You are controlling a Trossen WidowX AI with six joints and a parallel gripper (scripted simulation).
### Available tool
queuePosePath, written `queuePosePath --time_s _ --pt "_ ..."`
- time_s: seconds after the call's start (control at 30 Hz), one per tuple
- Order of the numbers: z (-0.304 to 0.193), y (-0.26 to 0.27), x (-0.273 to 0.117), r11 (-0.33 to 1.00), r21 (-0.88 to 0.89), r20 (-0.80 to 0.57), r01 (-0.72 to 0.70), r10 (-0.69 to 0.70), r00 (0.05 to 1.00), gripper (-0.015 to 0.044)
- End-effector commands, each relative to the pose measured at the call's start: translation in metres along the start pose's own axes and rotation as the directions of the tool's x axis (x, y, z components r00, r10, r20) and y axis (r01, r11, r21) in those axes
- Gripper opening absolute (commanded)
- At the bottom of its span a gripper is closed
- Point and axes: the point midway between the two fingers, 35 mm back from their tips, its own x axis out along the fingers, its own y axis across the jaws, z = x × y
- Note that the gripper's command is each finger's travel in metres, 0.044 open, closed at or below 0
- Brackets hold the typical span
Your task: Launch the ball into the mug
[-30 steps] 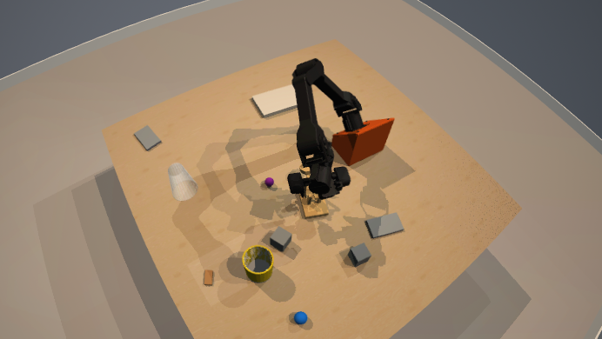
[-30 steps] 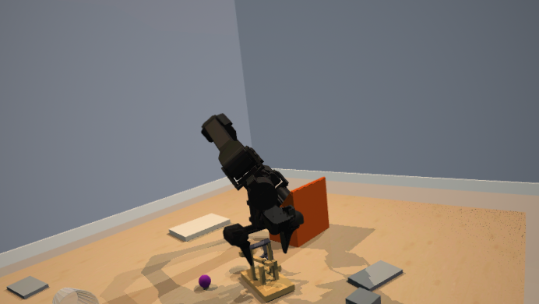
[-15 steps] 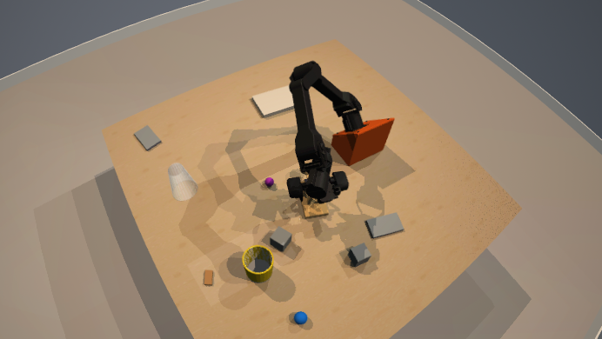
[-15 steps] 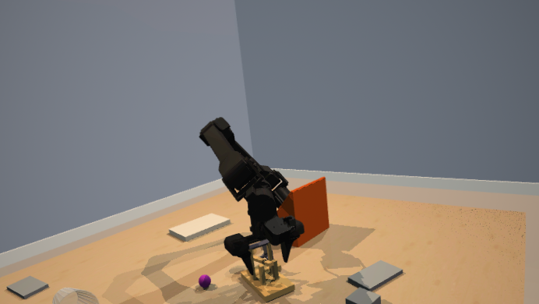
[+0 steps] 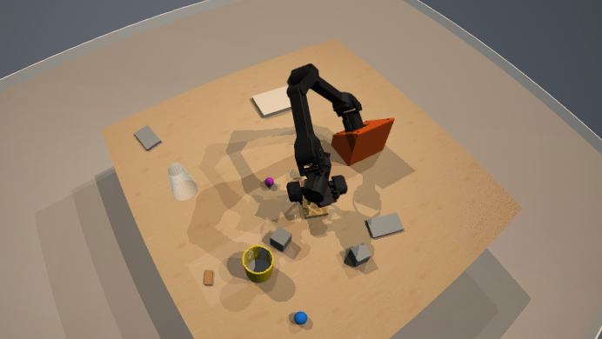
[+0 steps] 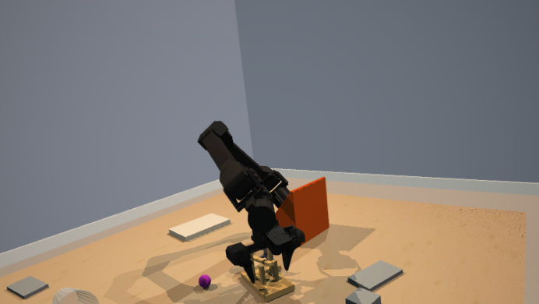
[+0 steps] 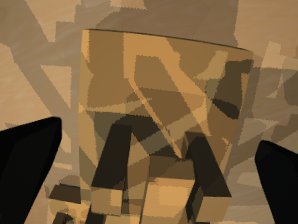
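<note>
The wooden catapult (image 5: 315,212) (image 6: 279,291) (image 7: 105,55) stands mid-table, largely under the arm; its cup is hidden. My gripper (image 6: 269,275) (image 7: 163,140) is open and empty, pointing down, with one finger on each side of the catapult's frame. In the top view the fingertips are hidden beneath the gripper body. A small purple ball (image 5: 269,182) (image 6: 204,281) lies on the table left of the catapult. A blue ball (image 5: 300,317) lies near the front edge. The yellow mug (image 5: 258,275) stands upright toward the front left, open at the top.
Two grey cubes (image 5: 280,238) (image 5: 360,255) stand between catapult and front edge. An orange-red wedge (image 5: 371,141) (image 6: 312,210) stands behind right. Flat grey slabs (image 5: 384,225) (image 5: 148,137), a cream slab (image 5: 271,102) (image 6: 199,227), a white cone (image 5: 182,184) and an orange block (image 5: 208,277) lie around.
</note>
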Motion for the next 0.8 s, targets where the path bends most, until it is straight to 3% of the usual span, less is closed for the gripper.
queuePosePath --time_s 0.0,0.03,0.43,0.63,0.7,0.77 --pt "0.0 0.001 0.005 1.0 -0.011 -0.006 0.002 -0.002 1.0 0.044" --pt "0.0 0.001 0.005 1.0 -0.011 -0.006 0.002 -0.002 1.0 0.044" --pt "0.0 0.0 0.002 1.0 -0.001 -0.001 0.0 0.0 1.0 0.0125" --pt "0.0 0.0 -0.001 1.0 -0.001 -0.001 -0.001 0.001 1.0 0.0065" --pt "0.001 0.0 -0.023 1.0 -0.003 0.0 -0.002 0.002 1.0 0.0013" --pt "0.001 0.001 -0.045 1.0 -0.004 0.0 -0.003 0.003 1.0 0.0"
